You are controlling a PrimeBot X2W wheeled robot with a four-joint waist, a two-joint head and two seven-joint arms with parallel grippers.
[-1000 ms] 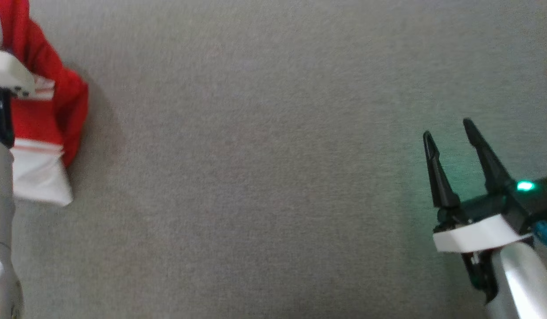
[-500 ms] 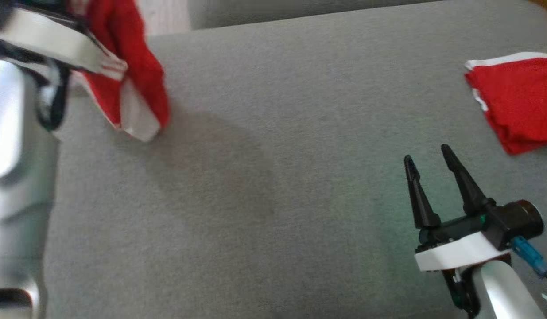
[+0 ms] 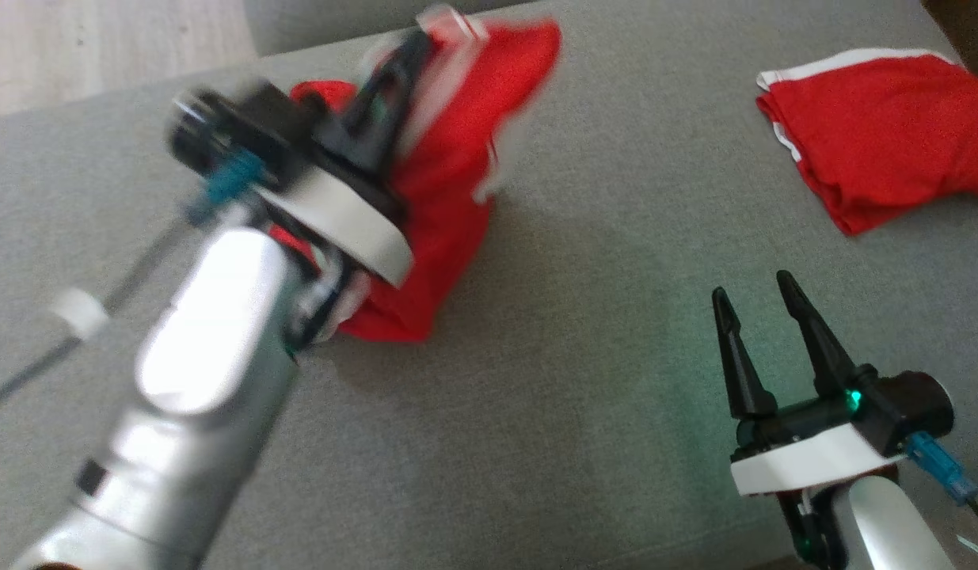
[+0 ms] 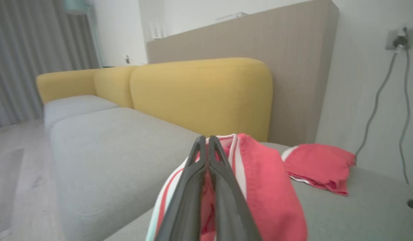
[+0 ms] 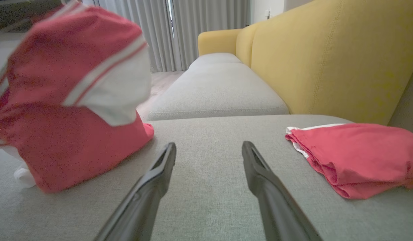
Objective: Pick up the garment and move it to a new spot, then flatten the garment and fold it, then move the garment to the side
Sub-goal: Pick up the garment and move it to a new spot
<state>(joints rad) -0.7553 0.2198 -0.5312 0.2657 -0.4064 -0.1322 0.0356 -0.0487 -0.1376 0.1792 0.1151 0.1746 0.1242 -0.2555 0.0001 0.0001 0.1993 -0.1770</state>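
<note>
A red garment [image 3: 449, 182] with white stripes hangs bunched from my left gripper [image 3: 413, 43], which is shut on its upper edge; its lower end touches the grey cushion. In the left wrist view the closed fingers [image 4: 206, 157] pinch the striped red cloth [image 4: 266, 187]. My right gripper [image 3: 754, 289] stands open at the lower right, apart from the garment, with nothing between its fingers [image 5: 260, 174]. The right wrist view shows the lifted garment [image 5: 69, 100] to the left of that gripper.
A second red garment [image 3: 877, 134] lies folded at the far right of the grey sofa seat [image 3: 599, 261]. The yellow backrest [image 5: 326, 60] rises behind it. Wooden floor [image 3: 100, 39] lies beyond the seat's far left edge.
The head camera has swung, bringing the folded garment into view. My left gripper has carried the red garment from the left edge toward the middle of the seat. The right gripper stays open.
</note>
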